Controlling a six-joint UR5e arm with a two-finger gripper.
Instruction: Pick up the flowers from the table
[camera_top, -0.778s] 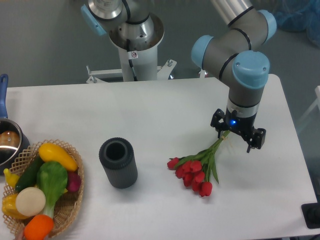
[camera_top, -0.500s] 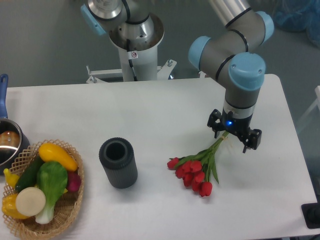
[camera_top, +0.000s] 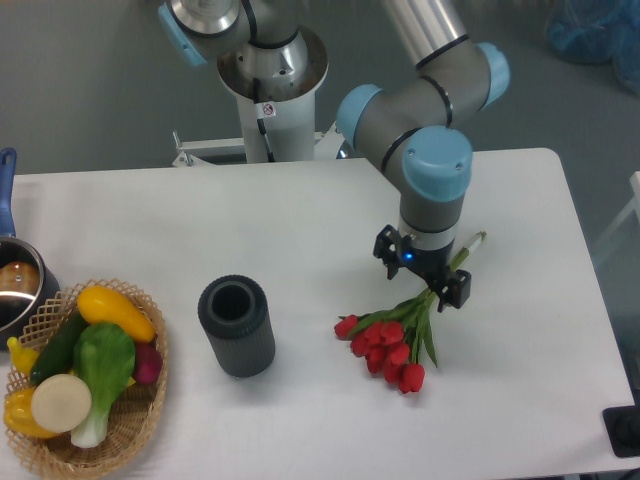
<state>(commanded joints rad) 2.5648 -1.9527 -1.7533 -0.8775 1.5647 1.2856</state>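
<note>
Your gripper (camera_top: 423, 272) hanging over mid-stems of flowers (camera_top: 395, 345); stem axis running far-right to near-left, buds lying near-left of jaws. Jaws standing apart, holding nothing.

A dark grey ribbed cylinder (camera_top: 237, 327) is standing upright with its open end facing up. Well to its left, a wicker basket (camera_top: 140, 425) is holding toy vegetables (camera_top: 85, 360): yellow, green, white and purple pieces. Just beyond the basket's upper left, a pot (camera_top: 17, 288) with a blue handle is sitting at the frame's edge.
</note>
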